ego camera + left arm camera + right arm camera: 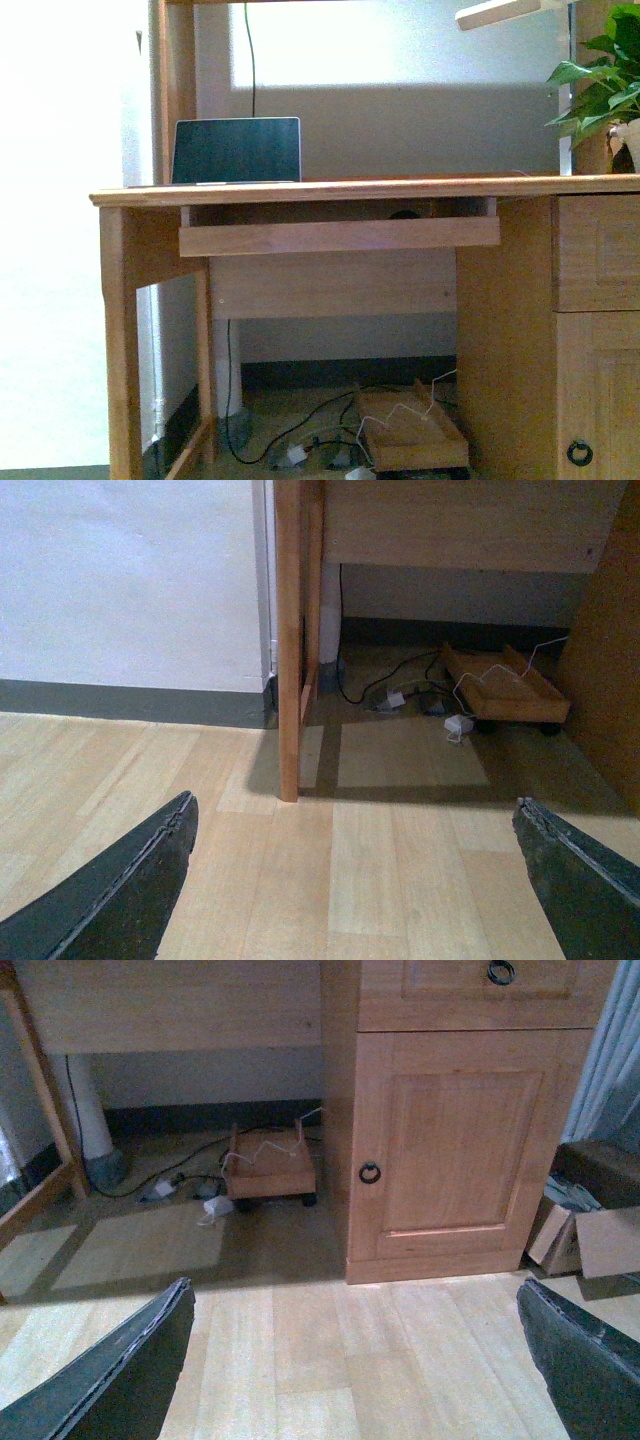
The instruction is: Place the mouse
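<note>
Facing a pale pine desk (pixel 330 189) set against a white wall, the front view meets the desk top edge-on, so its surface is hidden. A slim open laptop with a dark screen (pixel 236 150) stands on it toward the left, and a green leafy potted plant (pixel 600 85) is cut off at the right edge. A pull-out wooden shelf (pixel 340 236) sits just below the top. The small dark grey mouse cannot be made out in any view; a small dark shape (pixel 405 213) in the gap above the shelf is too small to identify. Under the desk, a low wooden wheeled tray (pixel 410 435) and loose cables (pixel 229 380) lie on the floor. Both wrist views look over light wood-plank flooring (pixel 380 860). The left gripper (pixel 350 880) has its dark fingers spread wide, near the desk's slender left leg (pixel 289 640). The right gripper (pixel 350 1360) is likewise spread wide, before a panelled cupboard door with a black ring handle (pixel 450 1150), with folded brown cardboard (pixel 590 1240) to one side. Open floor lies between each gripper and the desk.
</note>
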Controlling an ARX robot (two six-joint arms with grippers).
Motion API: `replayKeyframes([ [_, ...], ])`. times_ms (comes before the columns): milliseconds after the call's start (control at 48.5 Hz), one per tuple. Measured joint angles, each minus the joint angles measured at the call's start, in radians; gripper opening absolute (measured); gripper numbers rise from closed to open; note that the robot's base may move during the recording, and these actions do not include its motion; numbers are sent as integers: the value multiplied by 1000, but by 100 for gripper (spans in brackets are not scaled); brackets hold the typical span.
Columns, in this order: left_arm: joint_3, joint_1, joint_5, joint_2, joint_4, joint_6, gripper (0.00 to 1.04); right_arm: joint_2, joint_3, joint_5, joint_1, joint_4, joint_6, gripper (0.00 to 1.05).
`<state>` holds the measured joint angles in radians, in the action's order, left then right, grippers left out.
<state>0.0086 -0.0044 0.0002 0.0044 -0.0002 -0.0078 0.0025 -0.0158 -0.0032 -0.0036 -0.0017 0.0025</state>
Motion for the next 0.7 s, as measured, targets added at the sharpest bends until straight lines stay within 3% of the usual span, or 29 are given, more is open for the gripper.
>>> replayKeyframes([
  [701,0,0,0,0,0,0,97,0,0,0,0,0,0,97],
])
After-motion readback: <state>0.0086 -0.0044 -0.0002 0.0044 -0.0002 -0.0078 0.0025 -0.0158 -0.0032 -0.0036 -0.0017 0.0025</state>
